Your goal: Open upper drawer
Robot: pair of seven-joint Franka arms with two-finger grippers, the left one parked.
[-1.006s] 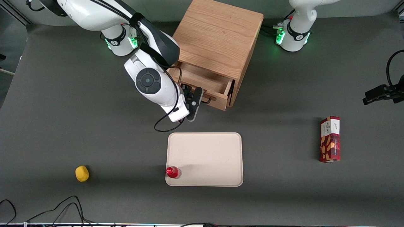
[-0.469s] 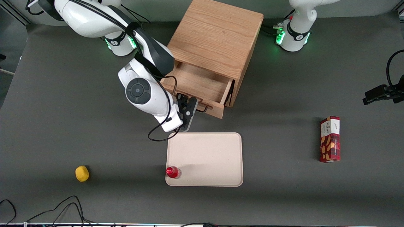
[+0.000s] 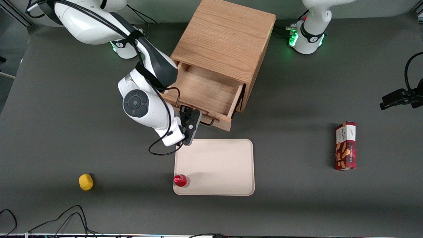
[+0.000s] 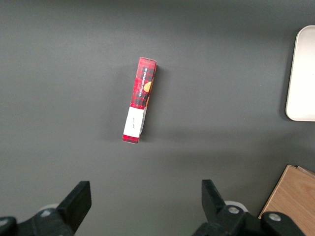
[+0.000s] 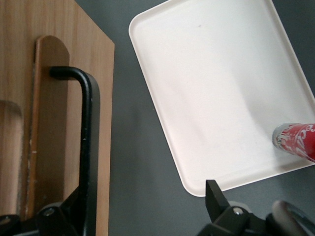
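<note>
The gripper (image 3: 192, 121) is at the black wire handle (image 5: 87, 142) of the upper drawer (image 3: 206, 91), with 1 finger beside the bar and the other well apart from it, so the claw stands wide and grips nothing. The drawer stands drawn out of the cabinet (image 3: 224, 39) with its floor exposed, so the pull is judged almost complete; the next move calls for pulling the drawer further open. The tray (image 3: 228, 165), bearing 1 red can (image 3: 180, 180), lies just in front of the drawer but does not limit further travel

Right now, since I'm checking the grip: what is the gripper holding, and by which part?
Nothing is clamped. The gripper stands open at the upper drawer's black handle, with one finger against the bar.
</note>
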